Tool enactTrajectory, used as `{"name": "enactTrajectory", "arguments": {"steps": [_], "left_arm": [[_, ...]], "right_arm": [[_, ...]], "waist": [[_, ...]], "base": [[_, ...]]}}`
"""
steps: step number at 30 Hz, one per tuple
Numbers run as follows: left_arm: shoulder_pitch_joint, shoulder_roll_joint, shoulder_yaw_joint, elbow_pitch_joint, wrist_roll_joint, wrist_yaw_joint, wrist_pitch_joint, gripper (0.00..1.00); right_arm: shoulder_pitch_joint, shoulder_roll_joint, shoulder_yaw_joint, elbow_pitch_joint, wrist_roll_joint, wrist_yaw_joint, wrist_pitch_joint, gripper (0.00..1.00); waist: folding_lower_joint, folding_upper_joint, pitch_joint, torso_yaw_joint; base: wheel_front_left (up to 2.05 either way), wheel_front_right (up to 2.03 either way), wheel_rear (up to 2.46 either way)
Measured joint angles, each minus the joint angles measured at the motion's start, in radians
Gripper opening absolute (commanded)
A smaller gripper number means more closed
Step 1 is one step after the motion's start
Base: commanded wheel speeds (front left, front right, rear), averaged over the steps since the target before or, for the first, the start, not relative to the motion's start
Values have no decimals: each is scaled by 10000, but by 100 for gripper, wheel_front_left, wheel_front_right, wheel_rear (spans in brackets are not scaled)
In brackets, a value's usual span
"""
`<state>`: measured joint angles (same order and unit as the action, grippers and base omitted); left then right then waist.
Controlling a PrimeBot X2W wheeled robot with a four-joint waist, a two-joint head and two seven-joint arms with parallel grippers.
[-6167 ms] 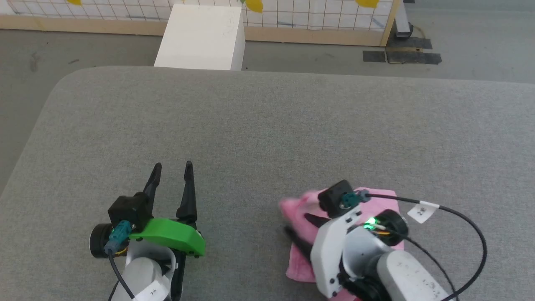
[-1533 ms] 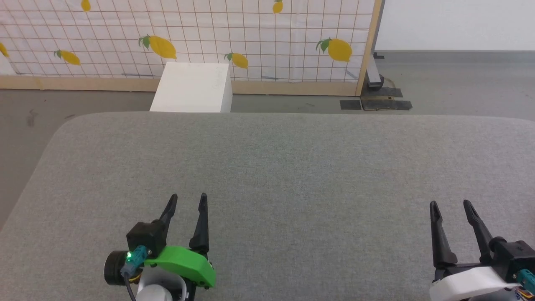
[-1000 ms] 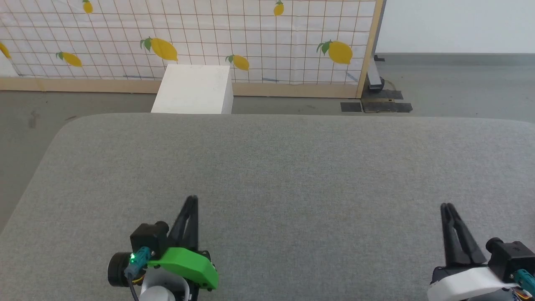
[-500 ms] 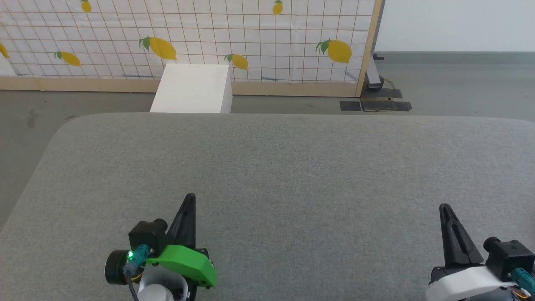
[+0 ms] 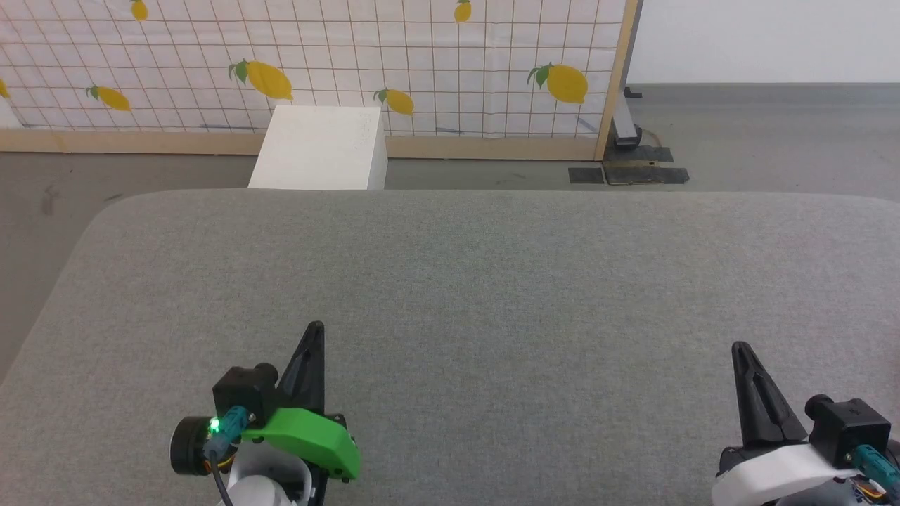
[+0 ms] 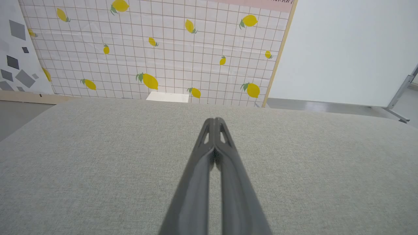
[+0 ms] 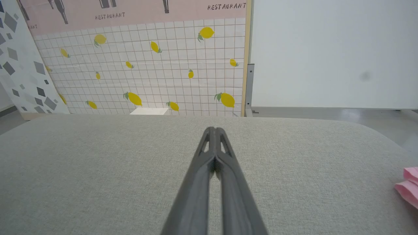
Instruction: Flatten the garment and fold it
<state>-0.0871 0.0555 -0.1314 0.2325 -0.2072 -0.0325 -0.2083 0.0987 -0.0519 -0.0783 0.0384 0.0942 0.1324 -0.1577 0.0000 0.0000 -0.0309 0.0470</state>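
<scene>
Seeing left tool and right tool clamped closed, empty, over counter; catching pink edge of garment, long axis untellable.

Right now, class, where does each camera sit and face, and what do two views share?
Head view: on the head, facing forward and down at the table; left gripper and right gripper show, shut.
Left wrist view: on that wrist, facing along its fingers toward the lemon screen.
Right wrist view: likewise; pink garment at right edge.
Shared: table and screen.
</scene>
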Motion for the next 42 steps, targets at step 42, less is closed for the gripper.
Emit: {"name": "enactTrajectory", "arguments": {"steps": [42], "left_arm": [[270,-2,543,-936,748,117,844,0]], "right_arm": [[-351,0,316,-134,-343,0,646,0]], "waist": [[1,0,129,-196]], "base": [[0,0,0]]}}
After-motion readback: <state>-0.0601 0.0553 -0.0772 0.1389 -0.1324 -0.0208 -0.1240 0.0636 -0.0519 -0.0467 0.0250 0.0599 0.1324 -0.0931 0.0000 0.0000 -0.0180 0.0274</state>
